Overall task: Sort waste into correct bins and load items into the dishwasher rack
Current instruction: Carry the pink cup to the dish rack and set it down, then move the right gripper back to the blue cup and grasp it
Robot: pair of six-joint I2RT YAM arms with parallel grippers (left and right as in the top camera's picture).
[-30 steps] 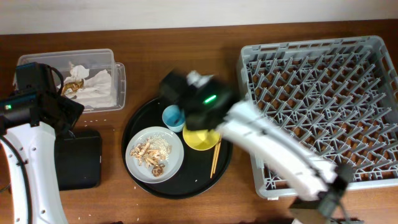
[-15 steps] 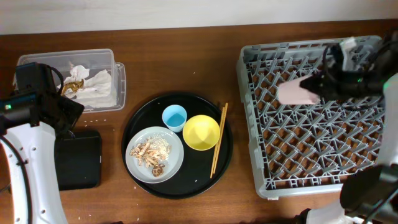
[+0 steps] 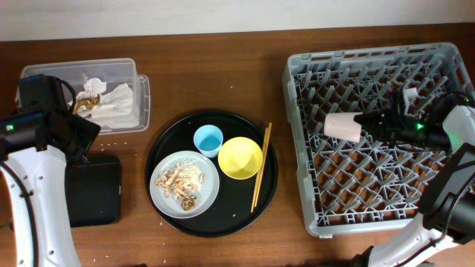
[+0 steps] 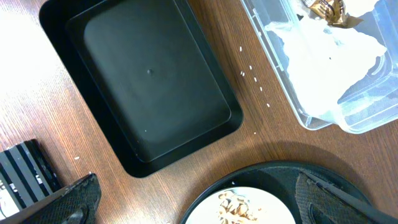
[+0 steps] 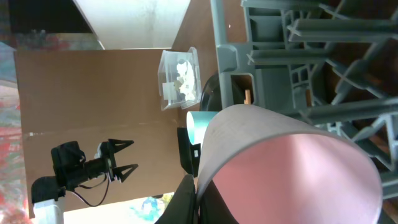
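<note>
My right gripper (image 3: 364,123) is shut on the rim of the pink cup (image 3: 342,125), holding it on its side over the left part of the grey dishwasher rack (image 3: 297,156). The right wrist view shows a finger (image 5: 186,199) pinching the pink cup's wall (image 5: 292,168). The blue cup (image 3: 208,139), yellow bowl (image 3: 240,158) and plate (image 3: 194,199) with food scraps (image 3: 180,182) sit on the round black tray (image 3: 223,213). My left gripper (image 3: 78,133) is open and empty, high between the clear tub (image 3: 143,104) and the black tray (image 3: 93,189), also in the left wrist view (image 4: 155,87).
White napkins (image 3: 119,104) and a gold-brown wrapper (image 3: 85,104) lie in the clear tub. Wooden chopsticks (image 3: 260,176) lie on the round tray beside the yellow bowl. The rack's upright pegs (image 5: 311,37) stand close around the pink cup.
My right gripper carried the pink cup from the round tray over to the rack, then a little left and toward the front. The left arm has not moved.
</note>
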